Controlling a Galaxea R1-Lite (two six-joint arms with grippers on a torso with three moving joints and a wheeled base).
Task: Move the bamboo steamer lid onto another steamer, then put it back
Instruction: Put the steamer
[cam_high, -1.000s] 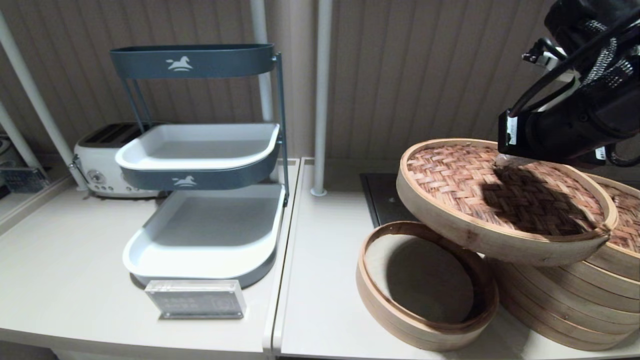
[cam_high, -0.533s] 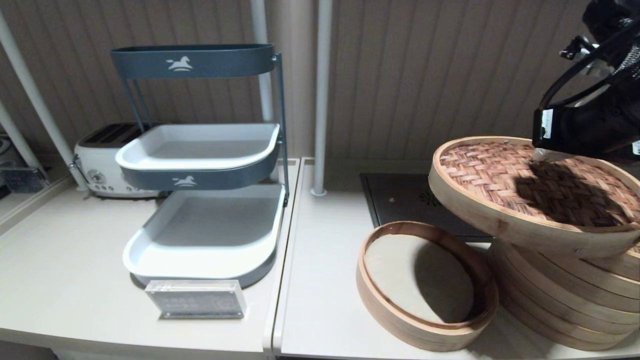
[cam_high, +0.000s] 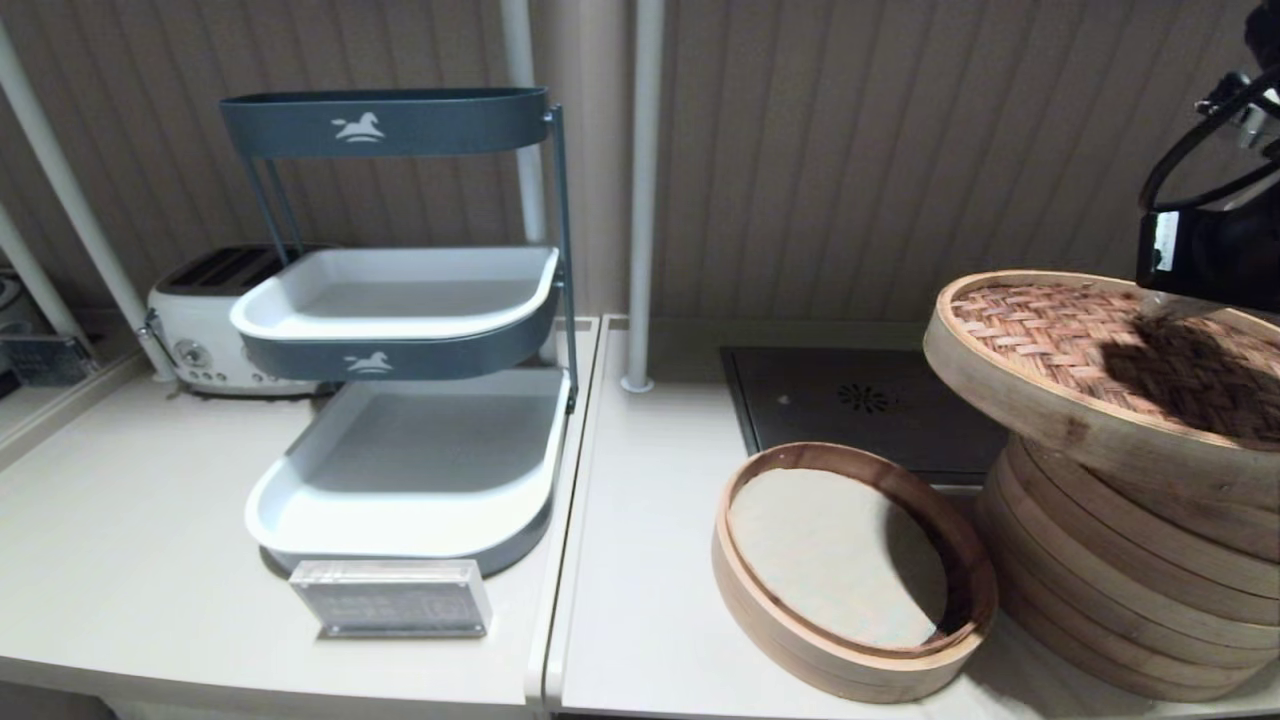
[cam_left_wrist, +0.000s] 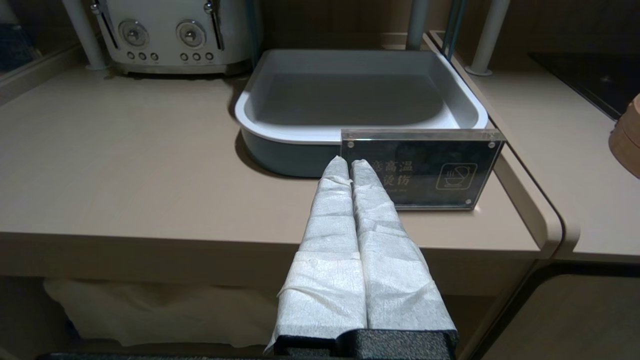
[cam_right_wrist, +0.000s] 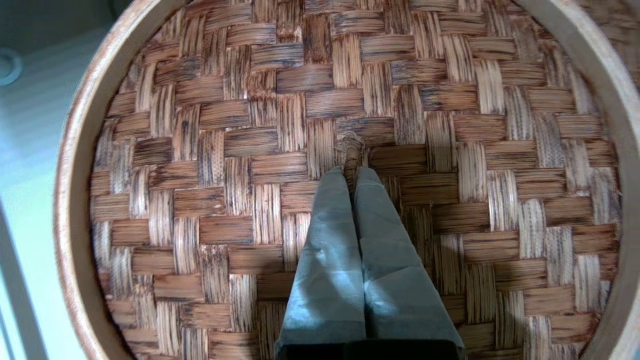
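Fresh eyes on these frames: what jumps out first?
The bamboo steamer lid hangs tilted over the tall steamer stack at far right, the right hand pinching its centre loop. Beside the stack sits a low open steamer; the left hand idles shut by the grey tiered rack.

Kitchen: toaster (cam_high: 215, 320), inset cooktop (cam_high: 860, 405), tiered tray rack (cam_high: 400, 310) on counter (cam_high: 120, 520)

Ribbed beige wall panelling (cam_high: 850, 150) behind; two white poles (cam_high: 645, 190) rising before it. Pale worktops (cam_high: 130, 500) joined by a seam. Grey-blue tiered tray rack (cam_high: 400, 330), white toaster (cam_high: 200, 320), acrylic sign (cam_high: 390, 598), black inset hob (cam_high: 860, 405).
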